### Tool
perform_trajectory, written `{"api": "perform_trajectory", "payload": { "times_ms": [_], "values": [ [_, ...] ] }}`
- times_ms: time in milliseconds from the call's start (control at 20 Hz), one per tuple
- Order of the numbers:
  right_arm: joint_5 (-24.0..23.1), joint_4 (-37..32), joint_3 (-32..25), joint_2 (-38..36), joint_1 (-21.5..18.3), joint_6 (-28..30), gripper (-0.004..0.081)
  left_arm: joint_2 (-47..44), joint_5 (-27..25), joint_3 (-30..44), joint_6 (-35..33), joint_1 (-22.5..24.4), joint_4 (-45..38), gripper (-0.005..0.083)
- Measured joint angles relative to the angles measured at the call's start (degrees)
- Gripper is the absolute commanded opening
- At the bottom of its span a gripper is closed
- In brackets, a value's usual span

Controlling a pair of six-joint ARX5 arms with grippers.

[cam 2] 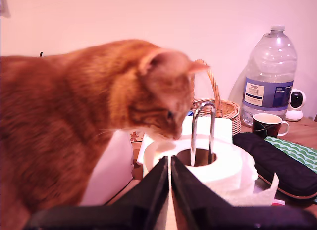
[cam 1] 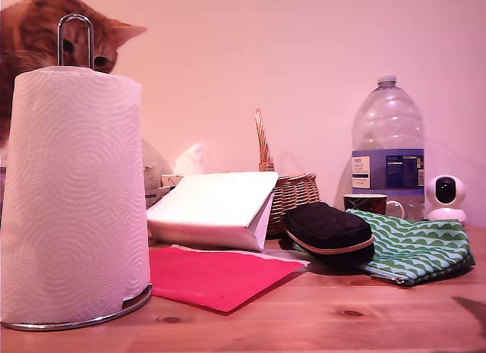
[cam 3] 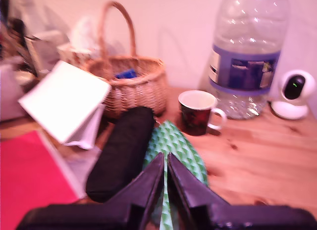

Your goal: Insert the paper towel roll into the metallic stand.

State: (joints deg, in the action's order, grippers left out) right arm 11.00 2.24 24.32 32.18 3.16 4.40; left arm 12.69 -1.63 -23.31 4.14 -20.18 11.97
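The paper towel roll (cam 1: 76, 193) stands upright at the exterior view's left, threaded over the metallic stand. The stand's chrome loop (cam 1: 74, 36) pokes out of the top and its ring base (cam 1: 114, 313) shows under the roll. In the first wrist view my first gripper (cam 2: 170, 160) is shut, its tips just short of the roll's top (cam 2: 225, 173), with the loop (cam 2: 203, 128) rising from the core. My second gripper (cam 3: 165, 157) is shut and empty above a green pouch (cam 3: 173, 141). Neither gripper shows in the exterior view.
A ginger cat (cam 2: 74, 126) leans over the roll, sniffing its top. Across the table sit a white folded package (cam 1: 216, 209), red sheet (cam 1: 216, 277), black case (cam 1: 330, 230), wicker basket (cam 1: 292, 193), water bottle (cam 1: 387, 148), mug (cam 1: 368, 203) and small white camera (cam 1: 445, 195).
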Motion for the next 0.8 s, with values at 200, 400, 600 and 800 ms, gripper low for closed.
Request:
{"api": "perform_trajectory", "payload": {
  "times_ms": [200,400,600,800],
  "values": [
    [-1.0,3.2,-0.1,-7.5,0.3,-1.0,-0.0011,-0.8,0.0,0.0,0.0,0.0,0.9,-0.0023],
    [-1.0,11.3,-0.1,-13.0,0.3,-2.9,-0.0011,-1.8,0.5,0.0,0.2,0.0,0.9,-0.0023],
    [-1.0,17.6,-0.1,-12.6,0.3,-2.9,-0.0011,-1.8,0.5,0.0,0.2,0.0,2.1,-0.0023],
    [-1.0,24.1,-0.1,-12.6,0.3,-2.9,-0.0011,-1.8,0.5,0.0,0.2,0.0,6.5,-0.0023]
  ]
}}
